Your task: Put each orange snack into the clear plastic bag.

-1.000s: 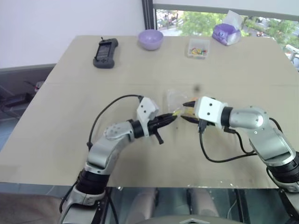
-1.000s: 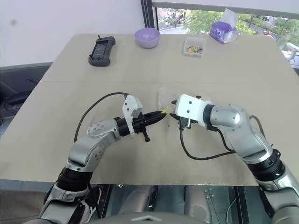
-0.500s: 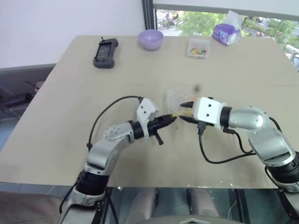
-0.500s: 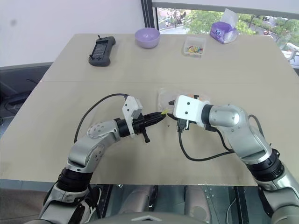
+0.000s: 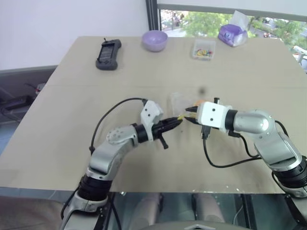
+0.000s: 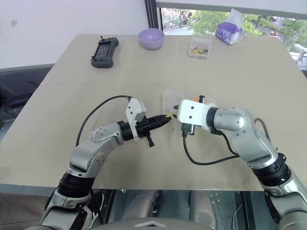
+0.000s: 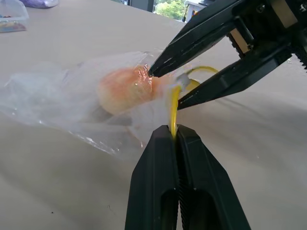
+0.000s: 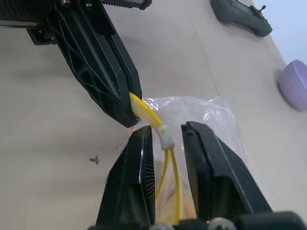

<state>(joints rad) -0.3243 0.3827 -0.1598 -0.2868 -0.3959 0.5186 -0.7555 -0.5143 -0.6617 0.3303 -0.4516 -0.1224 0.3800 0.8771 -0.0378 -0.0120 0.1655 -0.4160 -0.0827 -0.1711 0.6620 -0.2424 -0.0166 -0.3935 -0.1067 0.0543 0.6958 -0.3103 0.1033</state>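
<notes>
Between my part-open right gripper (image 8: 165,143) fingers runs a yellow rubber band (image 8: 144,109), pinched by my shut left gripper (image 7: 173,139); closing askew could tear it.

Silver-grey arms, white wrist blocks, black cables, black two-fingered left hand (image 5: 175,123).

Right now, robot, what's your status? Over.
Left gripper shut on yellow rubber band. Right gripper part-open around it. Orange snack inside clear plastic bag. Nothing in the way.
</notes>
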